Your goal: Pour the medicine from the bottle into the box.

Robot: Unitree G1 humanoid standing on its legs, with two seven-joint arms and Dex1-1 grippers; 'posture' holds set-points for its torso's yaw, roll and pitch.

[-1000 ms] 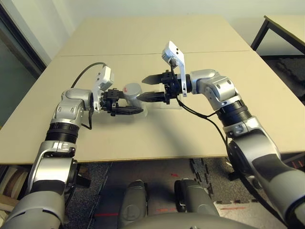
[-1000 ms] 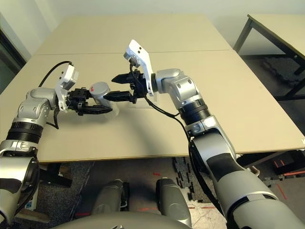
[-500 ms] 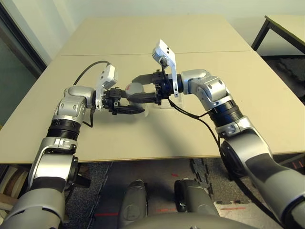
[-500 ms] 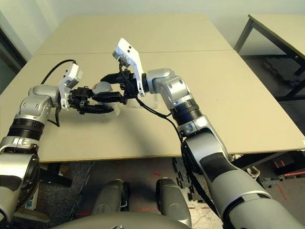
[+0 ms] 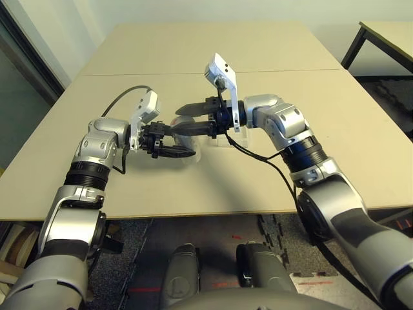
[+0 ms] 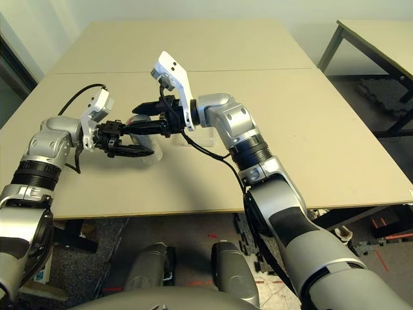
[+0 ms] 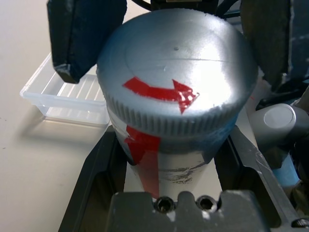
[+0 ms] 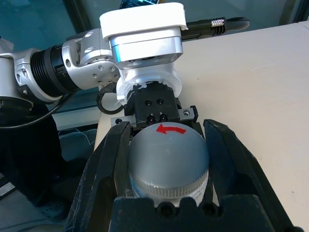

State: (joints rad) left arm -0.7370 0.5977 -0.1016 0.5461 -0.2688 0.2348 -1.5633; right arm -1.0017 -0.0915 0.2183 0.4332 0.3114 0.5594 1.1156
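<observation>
My left gripper (image 5: 178, 143) is shut on the body of the silver-grey bottle (image 7: 171, 162) and holds it above the table, cap pointing up. The round grey cap (image 8: 169, 155) with its red arrow is screwed on. My right gripper (image 5: 180, 119) reaches in from the right, open, with one black finger on each side of the cap and very little space to spare. The clear plastic box (image 7: 63, 94) rests on the table under the right gripper, to the right of the bottle. The medicine is hidden inside the shut bottle.
The beige table (image 5: 193, 187) has a seam (image 5: 116, 74) running across its far half, and its front edge is close to my body. A second table with a black leg (image 5: 352, 45) stands at the far right. Black cables trail from both wrists.
My right gripper has moved left toward the left gripper until its fingers straddle the cap. The left gripper and the bottle have barely moved.
</observation>
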